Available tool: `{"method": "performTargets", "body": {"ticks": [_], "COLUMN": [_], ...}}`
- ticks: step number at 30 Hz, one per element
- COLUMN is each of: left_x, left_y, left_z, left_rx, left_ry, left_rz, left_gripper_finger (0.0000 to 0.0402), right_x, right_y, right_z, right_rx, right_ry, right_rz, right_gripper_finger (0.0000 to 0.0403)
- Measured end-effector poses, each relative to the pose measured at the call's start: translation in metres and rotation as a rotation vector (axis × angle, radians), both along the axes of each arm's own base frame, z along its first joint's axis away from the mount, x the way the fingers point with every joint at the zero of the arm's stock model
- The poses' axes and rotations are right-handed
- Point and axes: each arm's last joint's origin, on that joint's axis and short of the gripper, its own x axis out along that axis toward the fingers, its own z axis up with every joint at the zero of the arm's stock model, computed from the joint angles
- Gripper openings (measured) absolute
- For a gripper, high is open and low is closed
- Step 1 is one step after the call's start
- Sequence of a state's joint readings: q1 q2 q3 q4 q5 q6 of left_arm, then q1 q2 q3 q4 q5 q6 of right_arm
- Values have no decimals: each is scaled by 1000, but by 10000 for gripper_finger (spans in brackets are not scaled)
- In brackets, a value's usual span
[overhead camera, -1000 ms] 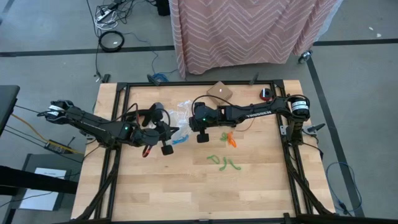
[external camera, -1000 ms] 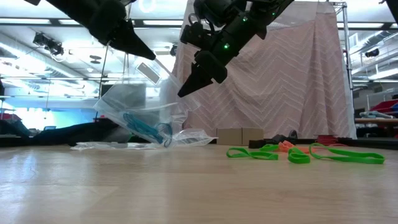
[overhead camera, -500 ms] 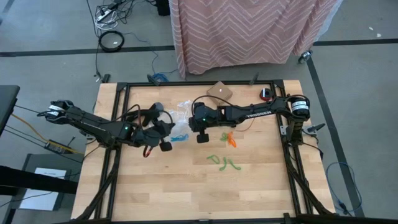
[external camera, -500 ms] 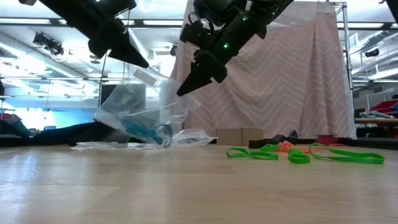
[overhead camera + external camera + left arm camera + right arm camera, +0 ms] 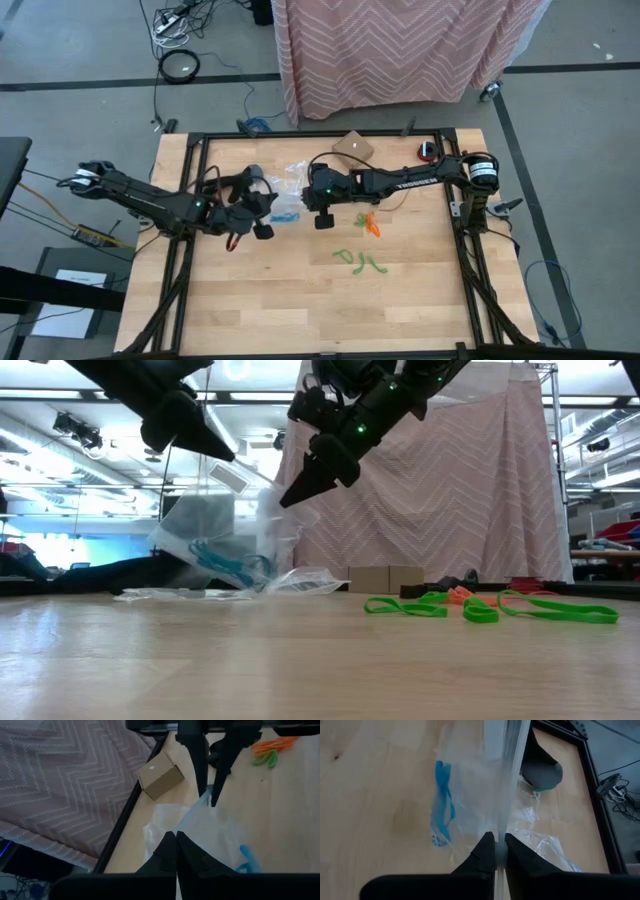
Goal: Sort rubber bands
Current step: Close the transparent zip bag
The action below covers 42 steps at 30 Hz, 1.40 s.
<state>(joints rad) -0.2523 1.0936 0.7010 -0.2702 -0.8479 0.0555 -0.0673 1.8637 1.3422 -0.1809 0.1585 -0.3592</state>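
Note:
A clear plastic zip bag (image 5: 215,545) hangs between my two grippers at the table's middle left, and both are shut on it. Blue rubber bands (image 5: 441,805) lie inside it, also visible in the low view as blue rubber bands (image 5: 225,563). My left gripper (image 5: 228,457) is at the bag's left upper edge, my right gripper (image 5: 284,502) at its right upper edge. Green rubber bands (image 5: 360,260) and orange rubber bands (image 5: 368,224) lie loose on the table to the right of the bag. My left gripper pinches the bag's upper edge (image 5: 186,827) between its two fingers, slanting down from the table's left. The bag hangs below the fingertips. My right gripper pinches the opposite upper edge (image 5: 501,832) between its two fingers, slanting down from the table's right. The film runs taut away from the fingertips, and the bag sags below with the blue bands in its lower part.
More clear bags (image 5: 295,172) lie flat on the table behind and under the held bag. A small cardboard box (image 5: 353,146) stands near the far edge. A black frame (image 5: 190,150) borders the table. Bare wood lies toward the near edge.
My left gripper has rolled at the wrist and tipped while staying shut on the bag's edge. The bag's lower part with the blue bands has swung a little toward the left gripper.

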Motion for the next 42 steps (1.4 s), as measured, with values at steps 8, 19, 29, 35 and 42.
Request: {"method": "performTargets", "body": {"ticks": [8, 19, 29, 35, 42], "left_x": [-5, -8, -11, -11, -12], "left_y": [2, 3, 4, 4, 4], "left_z": [1, 1, 0, 0, -1], "left_rx": [28, 38, 67, 58, 54], "left_ry": [16, 33, 52, 44, 58], "left_rz": [34, 40, 70, 69, 74], "left_gripper_finger": [0, 0, 0, 0, 0], "right_x": [-3, -4, -7, -2, -7], "right_y": [-1, -3, -4, -1, -11], "right_z": [-5, -6, -9, -6, -10], "right_rx": [-1, 23, 33, 70, 6], "right_ry": [41, 51, 83, 33, 96], "right_rz": [-8, -33, -43, 60, -34], "right_gripper_finger": [18, 25, 30, 53, 100]}}
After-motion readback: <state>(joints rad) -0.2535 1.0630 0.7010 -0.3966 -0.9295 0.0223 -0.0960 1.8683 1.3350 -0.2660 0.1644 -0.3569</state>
